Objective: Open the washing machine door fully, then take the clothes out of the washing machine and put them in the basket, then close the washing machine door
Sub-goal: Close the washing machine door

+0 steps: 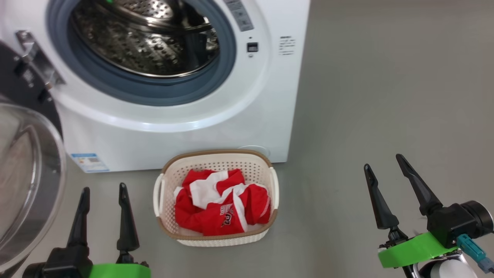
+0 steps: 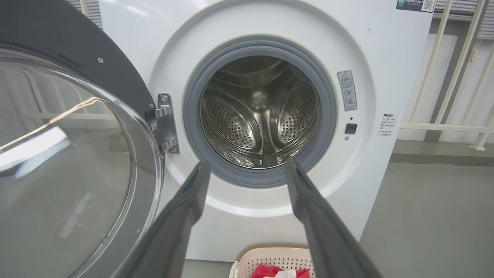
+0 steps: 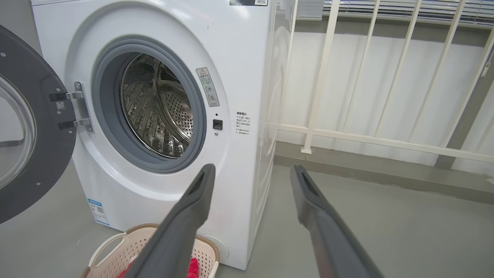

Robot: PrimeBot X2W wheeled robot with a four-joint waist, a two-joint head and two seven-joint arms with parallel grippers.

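Clothes lie heaped in the basket at the lower middle of the head view. They are red with white panels, soft and crumpled, and sit inside the brown rim. The basket (cream plastic, perforated, rounded corners, a handle on each side) stands on the floor just in front of the washer, near its lower right corner.

Bare grey floor, smooth and matte, spreads across the right half of the frame. The strip at lower left is narrower, hemmed in by the door. The door stands swung open at the left edge, its bulging clear glass ringed in glossy black and hung on a steel hinge. In the upper middle a grey rubber seal rings the dimpled, shiny steel drum. In the right wrist view a white railing bounds the floor beyond the washer's side.

The left gripper hovers at lower left between door and basket. Its fingers are spread wide and hold nothing, the tips near the basket's left handle but apart from it. The right gripper hangs at lower right over open floor, well apart from the basket, its fingers equally wide and empty.
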